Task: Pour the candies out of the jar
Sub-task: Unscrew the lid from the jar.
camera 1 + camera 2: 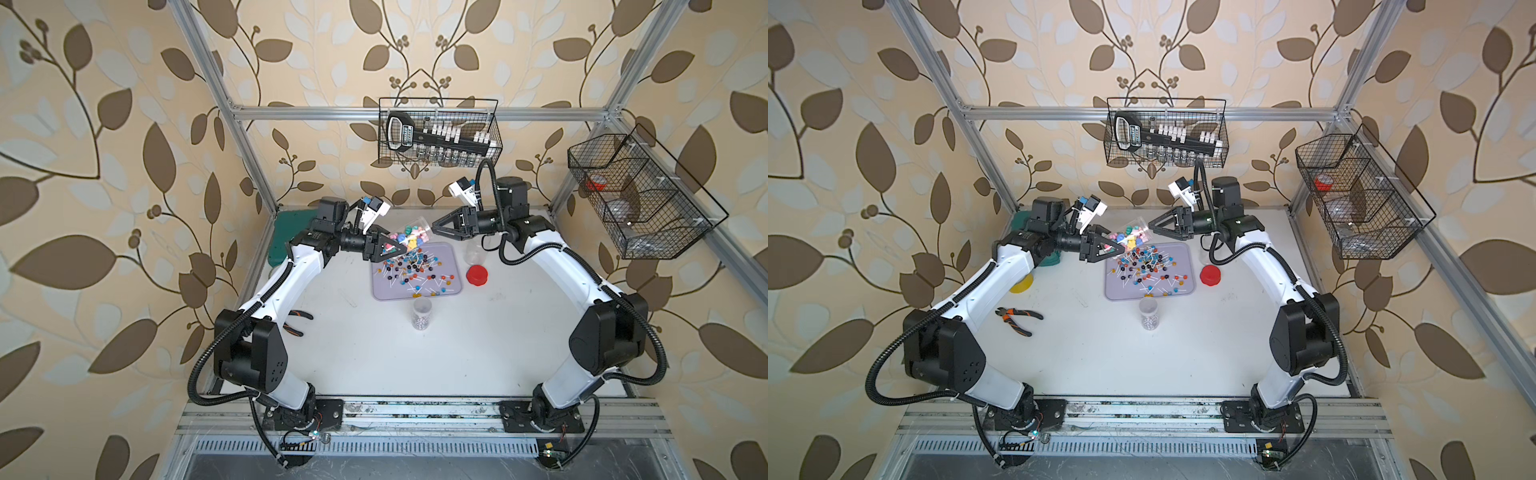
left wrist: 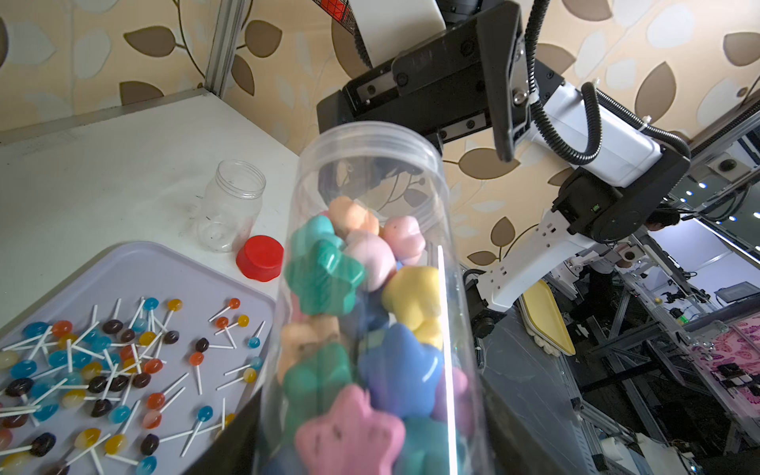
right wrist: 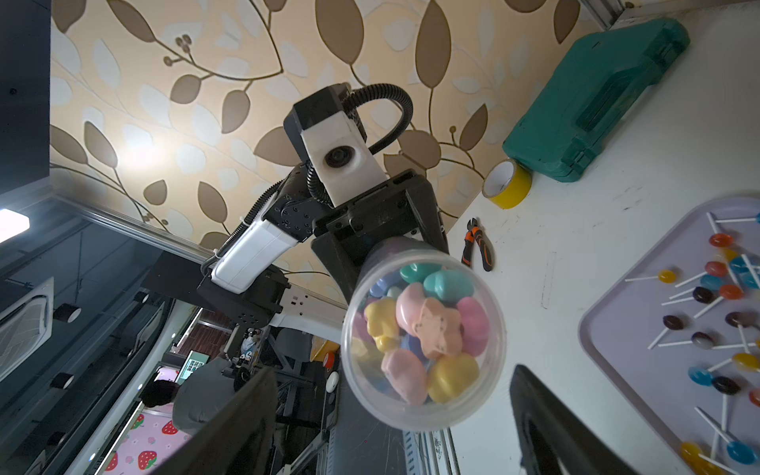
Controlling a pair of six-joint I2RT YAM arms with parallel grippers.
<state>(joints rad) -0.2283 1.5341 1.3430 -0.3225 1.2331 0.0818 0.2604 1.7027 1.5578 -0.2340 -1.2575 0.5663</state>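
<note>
Pre-pour, I judged: left fingers (image 1: pixel 388 248) clamped jar (image 1: pixel 411 233) aslant above tray (image 1: pixel 451 249) corner, star candies (image 2: pixel 325 275) inside. Right fingers (image 3: pixel 547 423) spread wide, empty, near mouth. Next move calls for right fingers closed on lid.

We see bright, even light in both top views, soft shadows on the white tabletop (image 1: pixel 374 353) (image 1: pixel 1100 353), frame edges bowed. A glare patch whitens the leaf-patterned wallpaper (image 3: pixel 140 156) in the right wrist view; the nearest pastel star-shaped candies (image 2: pixel 349 436) blur in the left wrist view.
</note>
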